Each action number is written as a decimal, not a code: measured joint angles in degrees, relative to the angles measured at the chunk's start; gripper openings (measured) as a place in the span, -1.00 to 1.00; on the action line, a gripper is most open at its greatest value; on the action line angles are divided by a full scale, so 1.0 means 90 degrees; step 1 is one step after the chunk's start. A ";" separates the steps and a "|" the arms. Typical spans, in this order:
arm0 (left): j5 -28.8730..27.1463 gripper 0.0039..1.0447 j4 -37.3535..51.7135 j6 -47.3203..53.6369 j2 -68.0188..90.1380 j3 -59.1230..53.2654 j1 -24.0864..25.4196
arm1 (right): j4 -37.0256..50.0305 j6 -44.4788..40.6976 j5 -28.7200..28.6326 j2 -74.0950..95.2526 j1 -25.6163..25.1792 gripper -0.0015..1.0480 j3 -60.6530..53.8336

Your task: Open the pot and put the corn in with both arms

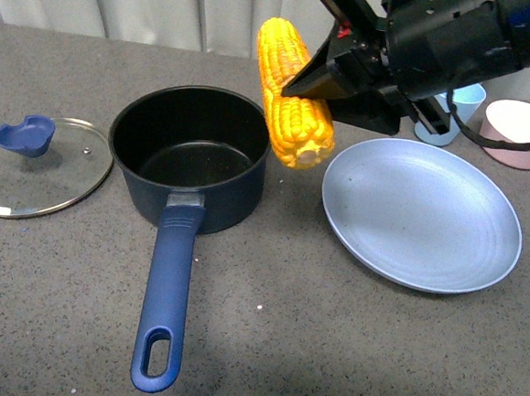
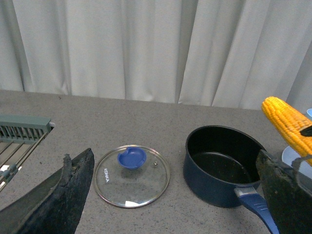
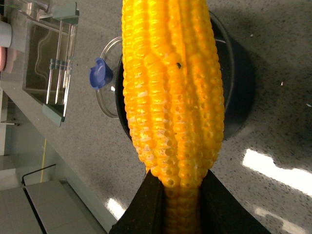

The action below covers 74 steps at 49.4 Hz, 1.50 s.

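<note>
At table centre, the pot (image 1: 191, 151) stands uncovered, black inside bare, long handle pointing toward the robot; its glass lid (image 1: 38, 166) lies flat on the grey table (image 1: 326, 350) just left of it, blue knob up, apart from the rim. The right gripper (image 1: 315, 83) is clamped on the corn (image 1: 291, 95) around mid-length; the cob hangs in the air, steeply tilted, at the pot's right rim, beside the blue-grey plate (image 1: 420, 215) (the right wrist view shows the pot under it); not in the pot yet. The left gripper (image 2: 170, 158) has its fingers (image 2: 68, 195) spread wide, grasping nothing, held back and pointing level toward the lid and pot. A pink bowl (image 1: 527, 136) and a light-blue cup (image 1: 460, 108) sit behind the plate.
</note>
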 joint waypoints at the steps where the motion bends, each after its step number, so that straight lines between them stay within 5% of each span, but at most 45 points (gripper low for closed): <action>1: 0.0000 0.88 0.0000 0.0000 0.0000 0.0000 0.0000 | 0.0000 0.0022 -0.0007 0.0058 0.0019 -0.76 0.0039; 40: 0.0000 0.88 0.0000 0.0000 0.0000 0.0000 0.0000 | -0.0605 0.0328 0.0121 0.1783 0.0415 -0.77 0.2239; 64: 0.0000 0.88 0.0000 0.0000 0.0000 0.0000 0.0000 | -0.0651 0.0172 0.0282 0.1880 0.0471 0.72 0.2268; 67: 0.0000 0.88 0.0000 0.0000 0.0000 0.0000 0.0000 | -0.0617 0.0163 0.0313 0.1875 0.0471 0.86 0.2254; 74: 0.0000 0.88 0.0000 0.0000 0.0000 0.0000 0.0000 | -0.0396 0.0163 0.0459 0.1683 0.0461 0.82 0.1967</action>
